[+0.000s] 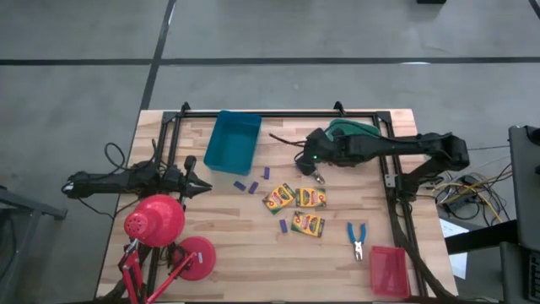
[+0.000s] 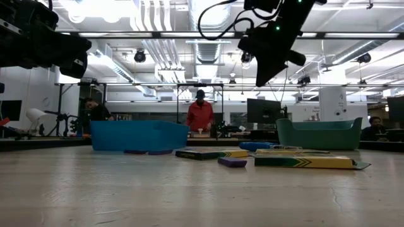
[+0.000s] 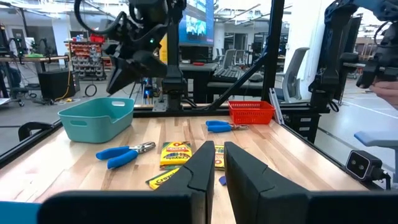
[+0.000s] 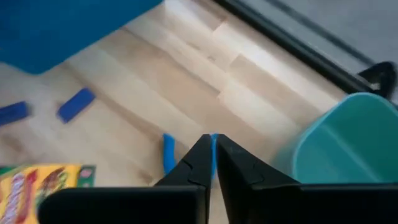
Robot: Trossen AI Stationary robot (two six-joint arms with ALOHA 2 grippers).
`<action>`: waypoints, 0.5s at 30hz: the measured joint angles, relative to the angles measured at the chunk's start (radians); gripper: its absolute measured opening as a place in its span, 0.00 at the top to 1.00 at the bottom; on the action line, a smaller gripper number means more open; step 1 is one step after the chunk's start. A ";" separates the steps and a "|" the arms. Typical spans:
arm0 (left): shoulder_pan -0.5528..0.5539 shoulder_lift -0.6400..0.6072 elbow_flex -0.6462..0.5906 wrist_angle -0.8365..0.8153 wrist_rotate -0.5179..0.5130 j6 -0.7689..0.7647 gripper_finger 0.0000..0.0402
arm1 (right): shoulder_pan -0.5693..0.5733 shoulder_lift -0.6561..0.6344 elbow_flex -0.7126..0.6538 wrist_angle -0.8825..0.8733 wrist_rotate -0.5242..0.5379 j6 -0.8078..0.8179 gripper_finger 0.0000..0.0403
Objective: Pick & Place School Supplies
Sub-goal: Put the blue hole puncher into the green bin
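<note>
Three yellow crayon boxes [image 1: 278, 198], [image 1: 310, 198], [image 1: 307, 225] lie flat at mid table. One pair of blue-handled pliers [image 1: 357, 239] lies near the right edge. The other pair [image 3: 124, 154] lies flat under my right gripper, and its blue handles [image 4: 168, 154] show past the fingers. Purple sticks [image 1: 240, 186], [image 1: 267, 173], [image 1: 283, 225] are scattered around the boxes. My right gripper [image 1: 317, 175] is shut and empty; it hangs well above the table [image 2: 262, 81], pointing down. My left gripper [image 1: 205, 186] is shut and waits at the left edge.
A blue tray [image 1: 232, 139] stands at the far left of the table, a teal tray [image 1: 354, 128] at the far right under my right arm, and a red basket [image 1: 388, 270] at the near right corner. A red desk lamp [image 1: 160, 224] stands at the near left. People stand in the room beyond.
</note>
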 joint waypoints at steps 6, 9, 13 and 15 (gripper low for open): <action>0.000 0.000 0.000 -0.001 0.000 0.000 0.90 | -0.069 -0.044 -0.086 0.086 -0.161 -0.027 0.81; 0.000 0.000 0.000 -0.001 0.000 0.000 0.90 | -0.096 -0.056 -0.137 0.119 -0.178 -0.027 0.73; 0.000 0.000 0.000 -0.001 0.000 0.000 0.90 | -0.125 -0.058 -0.177 0.170 -0.215 -0.035 0.63; 0.000 0.000 0.000 -0.001 0.000 0.000 0.90 | -0.127 -0.058 -0.184 0.175 -0.214 -0.045 0.59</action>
